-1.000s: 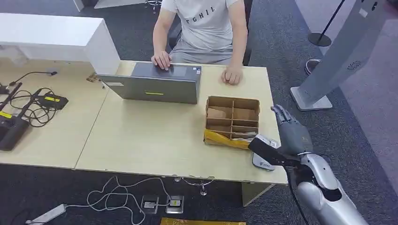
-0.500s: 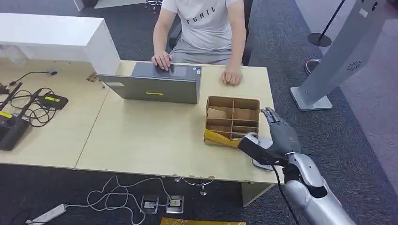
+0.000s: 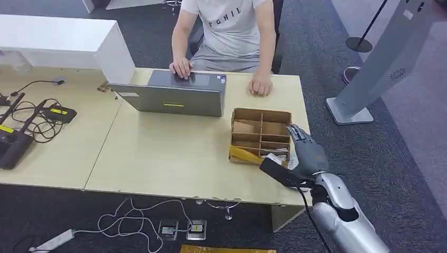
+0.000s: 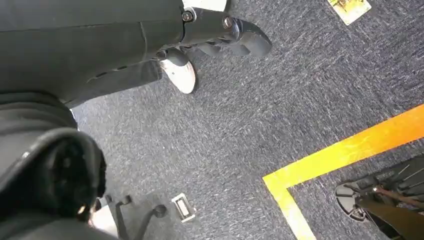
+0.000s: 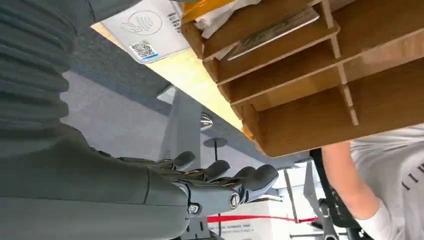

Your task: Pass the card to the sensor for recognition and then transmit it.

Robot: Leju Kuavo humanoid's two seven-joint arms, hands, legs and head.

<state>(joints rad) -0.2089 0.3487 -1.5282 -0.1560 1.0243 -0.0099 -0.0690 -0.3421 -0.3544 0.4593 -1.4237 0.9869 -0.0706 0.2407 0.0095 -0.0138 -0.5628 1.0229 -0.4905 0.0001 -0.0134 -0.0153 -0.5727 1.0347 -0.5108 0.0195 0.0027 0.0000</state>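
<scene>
Leftward and closer to the divided cardboard box (image 3: 261, 136) is where the right hand (image 3: 305, 153) has travelled over the last second, now hanging at the box's right wall near the desk's (image 3: 158, 153) front right corner, fingers apart and holding nothing. A card (image 5: 272, 32) stands on edge in one of the front compartments, its long axis running along the slot; it is just left of the hand. The white card reader (image 5: 150, 27) sits at the desk edge beside the box. Hanging over the carpet, the left hand (image 4: 220, 37) has its fingers open, empty, so the right is far nearer.
</scene>
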